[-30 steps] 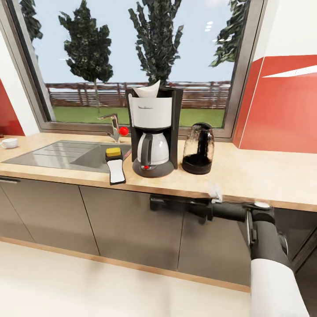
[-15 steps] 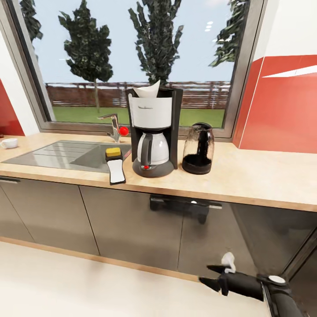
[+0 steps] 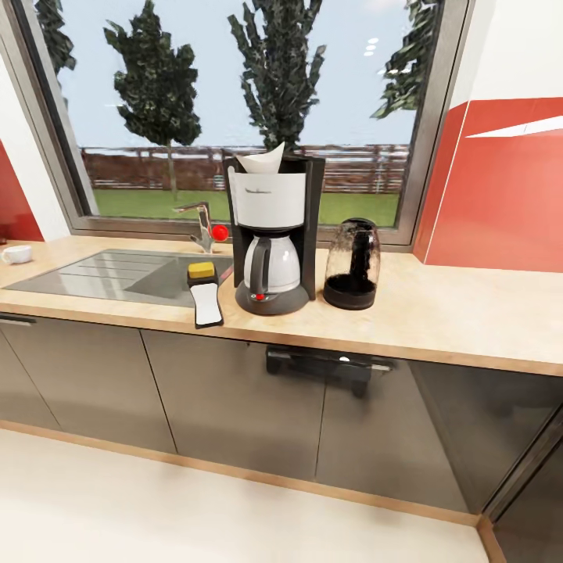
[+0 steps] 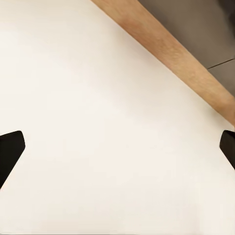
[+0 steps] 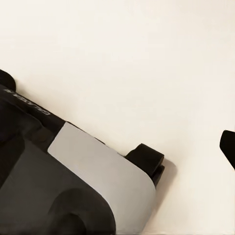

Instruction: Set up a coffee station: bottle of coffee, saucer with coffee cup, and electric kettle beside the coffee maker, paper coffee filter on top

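While the left hand [image 4: 117, 152] hung over the pale floor [image 4: 98, 122] with its fingers spread wide and nothing between them, the right hand's state could not be told: one dark fingertip [image 5: 227, 147] showed. On the surface [image 3: 453, 313] stood the coffee maker [image 3: 272, 234], the paper coffee filter [image 3: 263, 160] on top, the electric kettle [image 3: 353, 264] just beside it. The bottle of coffee [image 3: 205, 293] stood upright by the sink [image 3: 102, 274]; the coffee cup [image 3: 16, 253] sat well apart.

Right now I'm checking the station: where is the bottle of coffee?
Head view: the bottle of coffee stands upright on the kitchen countertop, between the sink and the coffee maker.
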Motion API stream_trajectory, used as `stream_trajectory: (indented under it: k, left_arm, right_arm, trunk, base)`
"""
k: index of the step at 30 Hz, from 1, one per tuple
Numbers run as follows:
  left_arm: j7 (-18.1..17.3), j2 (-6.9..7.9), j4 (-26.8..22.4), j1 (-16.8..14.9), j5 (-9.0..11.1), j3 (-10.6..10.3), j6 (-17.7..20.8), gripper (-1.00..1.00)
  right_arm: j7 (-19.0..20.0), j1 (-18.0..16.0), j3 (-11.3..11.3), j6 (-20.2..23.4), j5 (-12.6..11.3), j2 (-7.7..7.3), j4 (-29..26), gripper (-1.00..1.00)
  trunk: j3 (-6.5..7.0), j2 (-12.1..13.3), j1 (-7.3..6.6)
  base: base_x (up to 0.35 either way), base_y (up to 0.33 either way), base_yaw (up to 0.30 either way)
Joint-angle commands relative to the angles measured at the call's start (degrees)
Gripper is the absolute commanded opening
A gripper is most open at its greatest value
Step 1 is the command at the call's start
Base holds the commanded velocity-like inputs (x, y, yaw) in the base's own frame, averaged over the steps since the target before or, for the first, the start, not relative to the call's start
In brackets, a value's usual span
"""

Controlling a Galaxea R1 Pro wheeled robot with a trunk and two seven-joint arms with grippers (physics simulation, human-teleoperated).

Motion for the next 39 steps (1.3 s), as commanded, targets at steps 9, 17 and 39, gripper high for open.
stream_trajectory:
  k: [9, 17, 39]
  left_arm:
    - [0.13, 0.18, 0.28, -0.04, 0.11, -0.17, -0.31, 1.00]
    - [3.34, 0.36, 0.30, -0.04, 0.11, -0.16, -0.40, 1.00]
    - [4.21, 1.96, 3.62, -0.04, 0.11, 0.00, -0.39, 1.00]
  right_arm:
    - [-0.22, 0.21, -0.69, -0.30, 3.28, -0.01, 0.40, 1.00]
    - [-0.05, 0.22, -0.81, -0.10, 3.32, 0.10, 0.33, 1.00]
    - [-2.32, 0.22, -1.08, -0.02, 3.06, 0.30, 0.41, 1.00]
  trunk:
    - [-0.05, -0.03, -0.01]
    - [-0.05, -0.03, -0.01]
    - [-0.05, -0.03, -0.01]
  base:
    - [0.000, 0.000, 0.000]
    - [0.000, 0.000, 0.000]
    - [0.000, 0.000, 0.222]
